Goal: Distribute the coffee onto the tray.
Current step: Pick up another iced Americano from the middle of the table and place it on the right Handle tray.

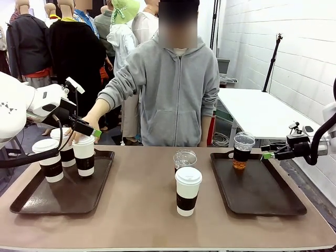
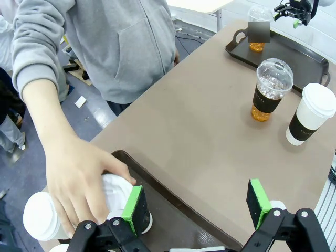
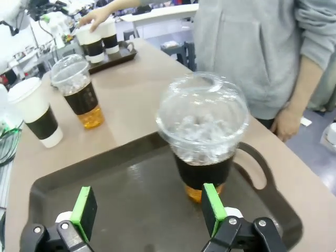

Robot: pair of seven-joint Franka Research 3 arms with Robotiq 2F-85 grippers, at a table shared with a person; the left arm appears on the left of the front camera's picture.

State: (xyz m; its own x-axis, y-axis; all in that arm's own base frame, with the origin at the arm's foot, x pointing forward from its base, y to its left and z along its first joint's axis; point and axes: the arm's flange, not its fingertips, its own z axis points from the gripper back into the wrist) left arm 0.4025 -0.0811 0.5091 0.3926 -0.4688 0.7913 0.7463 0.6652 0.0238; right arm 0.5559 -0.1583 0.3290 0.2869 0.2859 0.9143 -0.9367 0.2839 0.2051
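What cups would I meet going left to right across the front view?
Leftmost white cup on the left tray → that tray's middle white cup → that tray's rightmost white cup → white cup mid-table, with a clear cup just behind it → clear cup on the right tray.

no text, brand, number or sign can be read anywhere. the dark sleeves on the paper cups and the dark bands on the clear cups may carry print, but it is too small to tell.

Brown table before me bears left tray, right tray, both dark. Between them, on tabletop: white sleeved cup, clear dome-lidded cup just behind.
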